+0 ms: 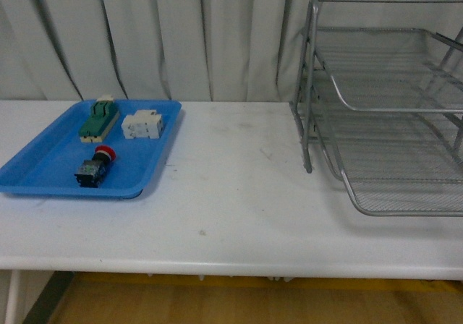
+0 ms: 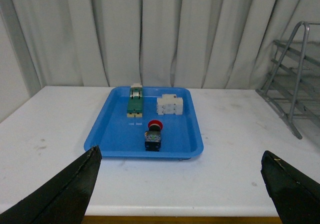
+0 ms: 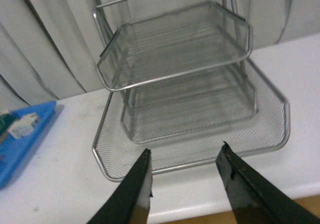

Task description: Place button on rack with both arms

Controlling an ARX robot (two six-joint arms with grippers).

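The button (image 1: 96, 166), red mushroom cap and black-and-blue body, lies in a flat blue tray (image 1: 43, 166) at the left of the table. It also shows in the left wrist view (image 2: 153, 135), ahead of my open, empty left gripper (image 2: 180, 160), which hangs over the table's front edge. The silver wire-mesh rack (image 1: 391, 107) stands at the right. In the right wrist view the rack (image 3: 195, 91) is straight ahead of my open, empty right gripper (image 3: 185, 155), which is near its lowest tier. Neither arm shows in the front view.
A green-and-cream switch block (image 1: 99, 118) and a white block (image 1: 142, 125) lie at the tray's far end. A grey curtain (image 1: 181, 35) hangs behind the white table (image 1: 239, 194). The blue tray's corner shows in the right wrist view (image 3: 25, 134).
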